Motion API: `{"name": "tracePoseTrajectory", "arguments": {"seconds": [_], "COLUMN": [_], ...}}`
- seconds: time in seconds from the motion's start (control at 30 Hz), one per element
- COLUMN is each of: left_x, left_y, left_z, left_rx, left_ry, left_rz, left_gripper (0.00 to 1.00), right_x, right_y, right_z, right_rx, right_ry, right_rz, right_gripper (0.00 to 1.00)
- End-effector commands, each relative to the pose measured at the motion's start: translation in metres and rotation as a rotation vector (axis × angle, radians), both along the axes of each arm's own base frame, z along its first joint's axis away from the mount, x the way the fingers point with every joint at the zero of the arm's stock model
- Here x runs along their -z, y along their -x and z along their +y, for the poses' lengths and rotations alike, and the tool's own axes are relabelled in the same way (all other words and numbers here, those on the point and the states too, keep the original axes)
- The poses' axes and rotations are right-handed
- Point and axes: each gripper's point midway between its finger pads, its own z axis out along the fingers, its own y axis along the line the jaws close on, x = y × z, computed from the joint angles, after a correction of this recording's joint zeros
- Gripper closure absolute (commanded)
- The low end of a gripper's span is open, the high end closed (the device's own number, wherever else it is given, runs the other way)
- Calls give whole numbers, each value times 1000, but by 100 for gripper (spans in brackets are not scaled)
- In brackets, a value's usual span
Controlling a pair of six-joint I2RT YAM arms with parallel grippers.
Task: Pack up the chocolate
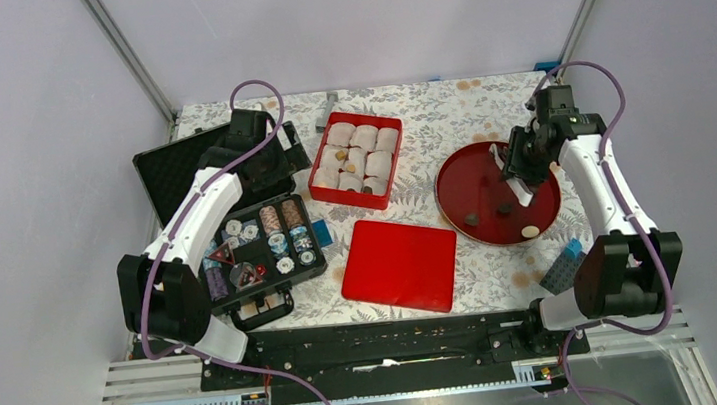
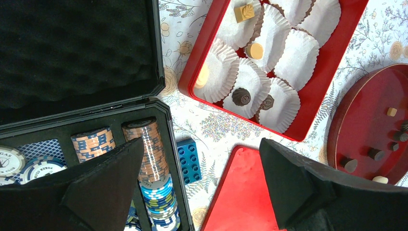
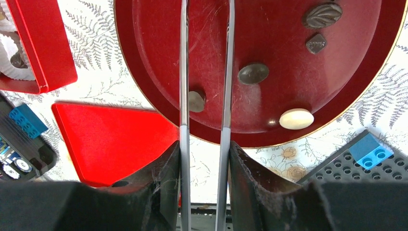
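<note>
The right gripper point(image 3: 204, 149) pinches slim tongs point(image 3: 183, 72), blades parted above the plate point(image 3: 279, 48) near the worktop's right edge. It is likely lining up on loose chocolate point(image 3: 253, 73) there. The left gripper point(image 2: 201, 144) hangs spread wide beside the box point(image 2: 312, 120), clear of its partly filled paper cups point(image 2: 298, 57).

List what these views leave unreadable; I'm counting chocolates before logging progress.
Right wrist view: the tweezers run off the top edge, so their tips and anything between them are unseen.
Same view: one chocolate on the plate is half hidden behind a tweezer blade.
Left wrist view: the box is cut by the top edge; its far end is out of frame.
Top view: chocolates in the box are too small to count.
</note>
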Motion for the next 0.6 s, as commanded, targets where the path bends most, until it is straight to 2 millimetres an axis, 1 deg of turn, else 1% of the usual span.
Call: {"name": "tracePoseTrajectory", "arguments": {"seconds": [0.0,0.1,0.13,0.27,0.33,0.4,0.47,0.57], "left_x": [-28,-28,-28,-26,-25,-25,-26,-26], "left_y": [-15,-15,-15,-13,-13,-12,-10,-9], "left_z": [-2,-1,-1,-3,-3,-1,0,2], "left_rx": [2,2,2,3,1,-2,-7,-12], "left_ry": [24,22,22,27,29,25,23,20], "left_rz": [-100,-99,-100,-94,-90,-93,-96,-100], "left_gripper": [1,1,1,1,1,1,1,1], "right_x": [-28,-39,-47,-75,-85,-90,-92,-91], "right_y": [0,0,-2,-12,-19,-25,-29,-35], "right_z": [12,19,22,52,71,96,125,163], "right_rx": [-24,-48,-53,-121,-158,-201,-261,-340], "right_ry": [-31,-28,-27,-36,-50,-69,-92,-112], "right_rz": [-60,-71,-87,-136,-156,-164,-175,-179], "right_gripper": [83,83,83,82,82,82,82,82]}}
